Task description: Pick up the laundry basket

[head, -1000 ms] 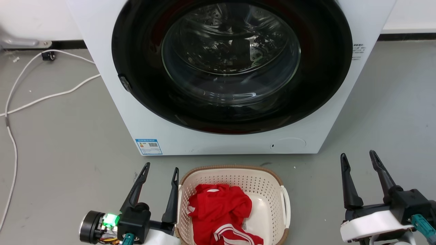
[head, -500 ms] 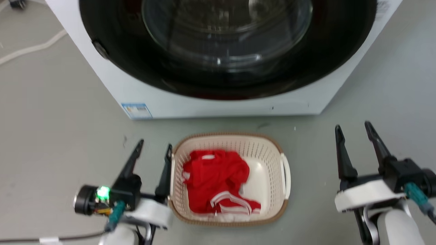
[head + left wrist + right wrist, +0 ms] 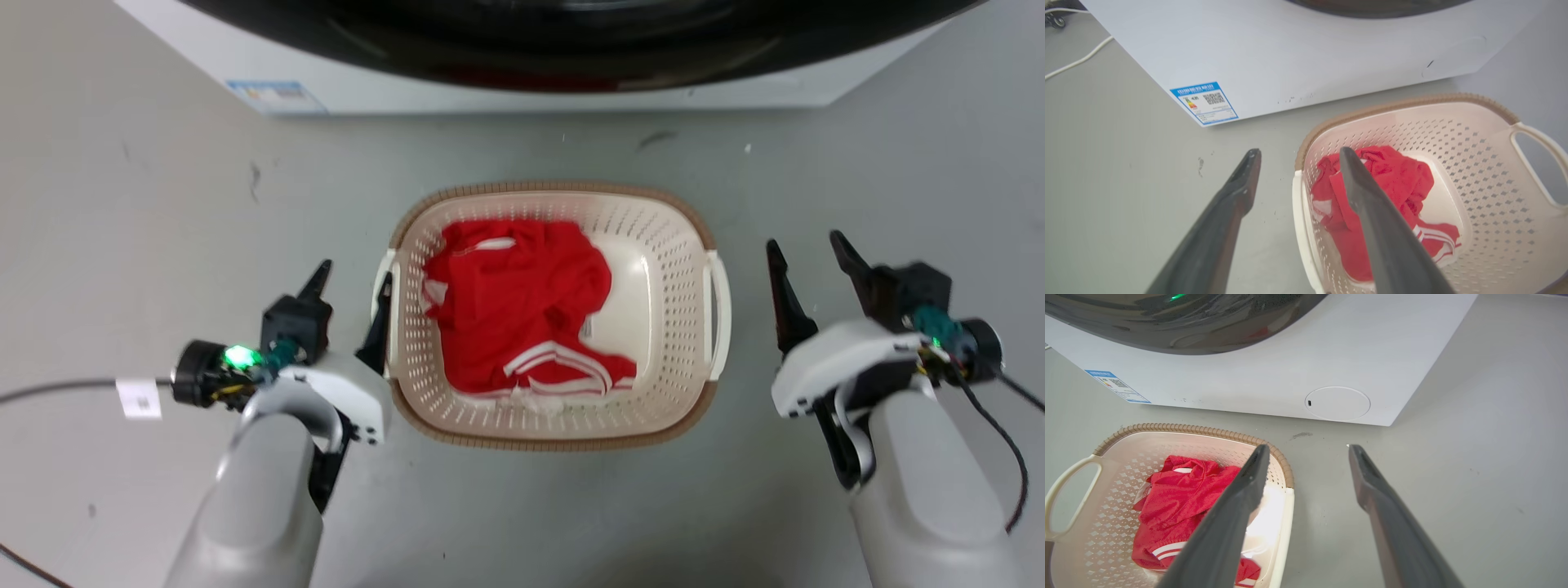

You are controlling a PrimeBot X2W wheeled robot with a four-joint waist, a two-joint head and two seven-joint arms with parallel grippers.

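Left jaws: spread wide open and holding nothing. The inner finger is just beside the basket's left handle [image 3: 1300, 220], the outer finger over bare floor [image 3: 163, 204]. Whether the inner finger touches the handle cannot be told.
Right jaws: also spread wide and empty. They are near the right handle [image 3: 720, 314], with a strip of floor showing between it and the inner finger.
Basket position: the laundry basket [image 3: 555, 441] sits upright on the floor between the two pairs of jaws. It reaches a little beyond their fingertips, with the washing machine [image 3: 490, 96] further ahead.
Load: one crumpled red garment [image 3: 514, 310] lies inside, nearer the left jaws. The rest of the basket bottom is bare.
Weight: probably light, being thin perforated plastic with a single piece of cloth in it.
Stiffness: likely rigid enough to keep its shape, though the thin walls may flex if squeezed.
Surface: smooth plastic, so probably slippery against the fingers; the ribbed rim should offer more bite.
Where to hold: the two white side handles, one per pair of jaws, each closed across the handle bar.
Risk: an uneven lift could tilt the basket towards the jaws that rise more slowly, and a loose pinch could let a handle slip.
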